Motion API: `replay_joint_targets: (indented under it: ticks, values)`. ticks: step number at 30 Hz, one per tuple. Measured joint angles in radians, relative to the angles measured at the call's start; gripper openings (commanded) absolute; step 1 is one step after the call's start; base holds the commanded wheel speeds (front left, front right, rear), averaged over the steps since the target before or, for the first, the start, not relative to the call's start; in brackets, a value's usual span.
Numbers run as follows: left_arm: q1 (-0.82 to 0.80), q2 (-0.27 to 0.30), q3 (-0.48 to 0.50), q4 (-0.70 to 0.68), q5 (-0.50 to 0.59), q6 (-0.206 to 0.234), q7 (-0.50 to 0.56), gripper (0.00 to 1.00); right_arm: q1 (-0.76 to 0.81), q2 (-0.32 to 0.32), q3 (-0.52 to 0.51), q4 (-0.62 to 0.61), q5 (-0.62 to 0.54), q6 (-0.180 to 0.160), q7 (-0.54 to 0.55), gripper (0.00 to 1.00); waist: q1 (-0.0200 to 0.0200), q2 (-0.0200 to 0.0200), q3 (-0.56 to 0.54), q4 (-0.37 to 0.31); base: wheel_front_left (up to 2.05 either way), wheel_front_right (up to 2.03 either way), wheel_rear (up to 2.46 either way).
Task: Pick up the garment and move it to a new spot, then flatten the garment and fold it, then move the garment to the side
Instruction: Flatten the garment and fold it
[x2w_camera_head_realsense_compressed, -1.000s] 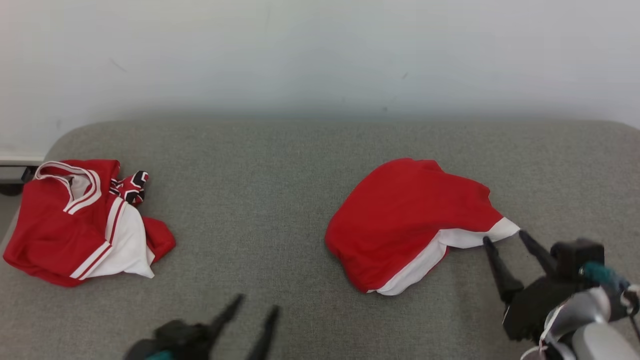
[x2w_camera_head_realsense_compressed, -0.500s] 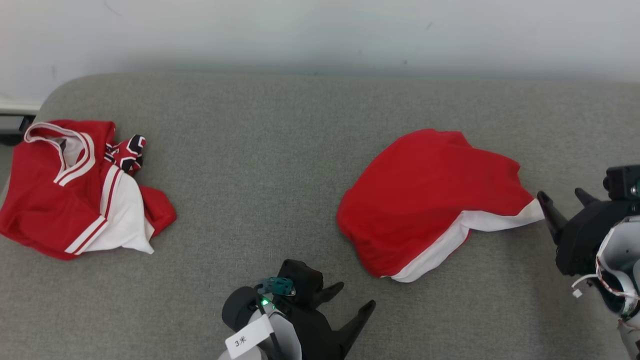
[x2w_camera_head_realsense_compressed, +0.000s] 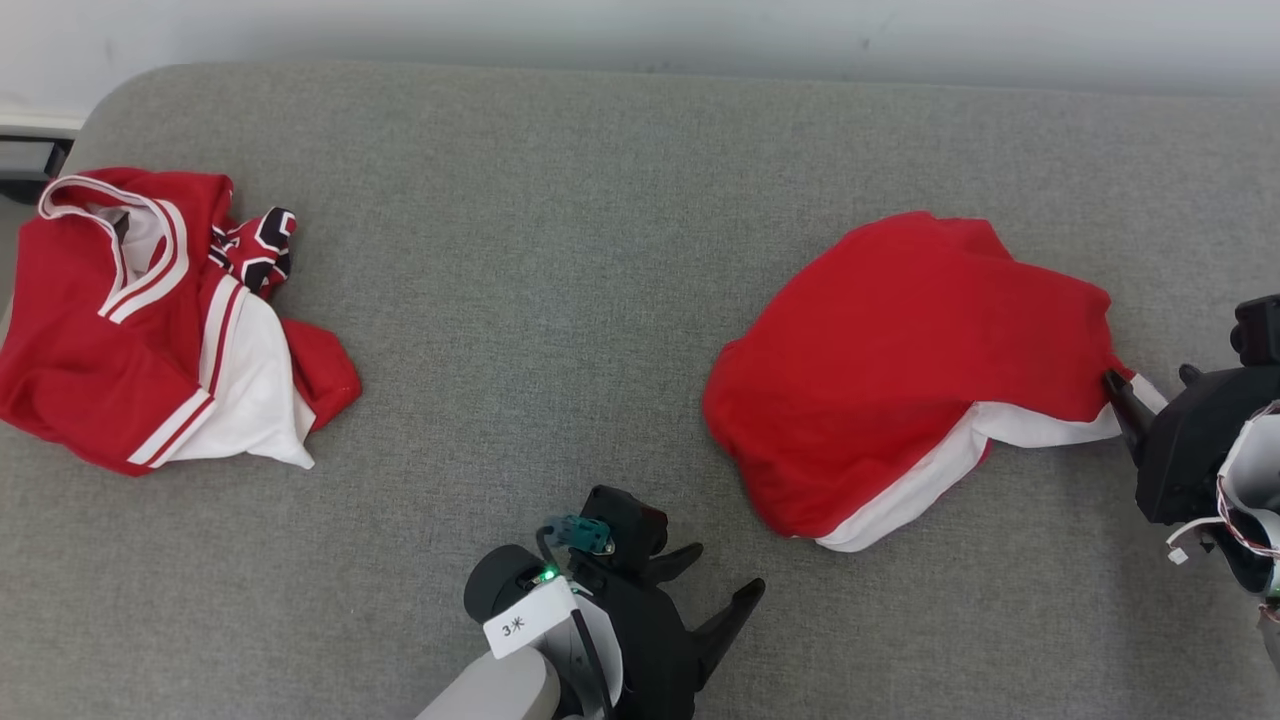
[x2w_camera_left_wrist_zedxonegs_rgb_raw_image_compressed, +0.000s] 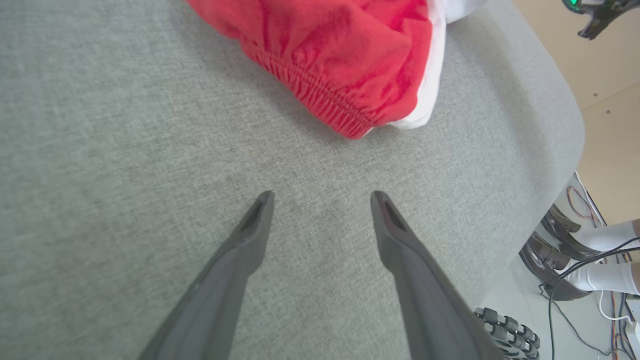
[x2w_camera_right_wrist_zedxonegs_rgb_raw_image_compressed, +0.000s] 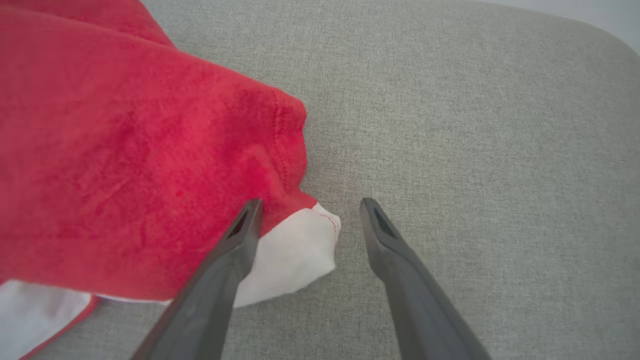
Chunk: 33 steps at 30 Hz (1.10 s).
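You are looking at a wide desk (x2w_camera_head_realsense_compressed: 560, 300) covered in grey woven fabric, with rounded corners, set against a pale wall (x2w_camera_head_realsense_compressed: 640, 25).

The task's red garment (x2w_camera_head_realsense_compressed: 900, 350) lies in a loose mound on the right half of the desk, red side up, with a white layer showing along its near edge. In the left wrist view you can see its gathered elastic hem (x2w_camera_left_wrist_zedxonegs_rgb_raw_image_compressed: 320, 97) resting on the fabric.

At the far left of the desk, well apart from it, sits a crumpled red jersey (x2w_camera_head_realsense_compressed: 110, 320) with white striped trim and a white panel. A small black, red and white patterned piece (x2w_camera_head_realsense_compressed: 258, 248) is bunched against its right side.

Your right hand (x2w_camera_head_realsense_compressed: 1150, 378) is at the garment's right end, released, its two dark fingers spread wide. In the right wrist view that hand (x2w_camera_right_wrist_zedxonegs_rgb_raw_image_compressed: 310, 205) straddles the garment's white corner (x2w_camera_right_wrist_zedxonegs_rgb_raw_image_compressed: 300, 250): one finger crosses over the cloth where red meets white, and the other stands on bare grey fabric just beside the corner. Nothing is gripped.

Your left hand (x2w_camera_head_realsense_compressed: 722, 572) is near the desk's front edge, also released and holding nothing. Its fingers point toward the garment's near side, with clear grey fabric between.

Past the desk's edge, the left wrist view shows a person's dark shoes (x2w_camera_left_wrist_zedxonegs_rgb_raw_image_compressed: 550, 240) and white socks beside some cables.
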Motion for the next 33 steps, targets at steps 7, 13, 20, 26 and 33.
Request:
replay_joint_targets:
  ticks: [7,13,20,26,33]
  values:
    - [-0.022,0.004,-0.086,-0.022,-0.056,0.007,-0.042,1.0,-0.026,0.007,0.02,0.014,0.0,-0.001,0.016,1.0,-0.0002,0.0,0.013,-0.005,0.0,0.0,0.0]
    - [-0.091,0.001,-0.155,-0.073,-0.139,0.054,-0.096,1.0,-0.041,0.016,0.031,0.026,-0.001,-0.001,0.016,1.0,-0.0001,0.0,0.025,-0.018,0.0,0.0,0.0]
    - [-0.135,0.003,-0.188,-0.01,-0.143,0.119,-0.106,1.0,-0.062,0.039,0.054,0.039,-0.001,0.005,0.016,1.0,-0.0002,0.0,0.037,-0.041,0.0,0.0,0.0]
    - [-0.165,0.0,-0.208,0.045,-0.146,0.18,-0.114,1.0,-0.067,0.039,0.049,0.04,-0.001,0.006,0.006,1.0,-0.0002,-0.0001,0.055,-0.057,0.0,0.0,0.0]
    - [-0.171,-0.003,-0.229,0.061,-0.188,0.196,-0.123,1.0,-0.067,0.022,0.029,0.051,-0.001,0.006,-0.006,0.94,-0.0002,-0.0001,0.06,-0.045,0.0,0.0,0.0]
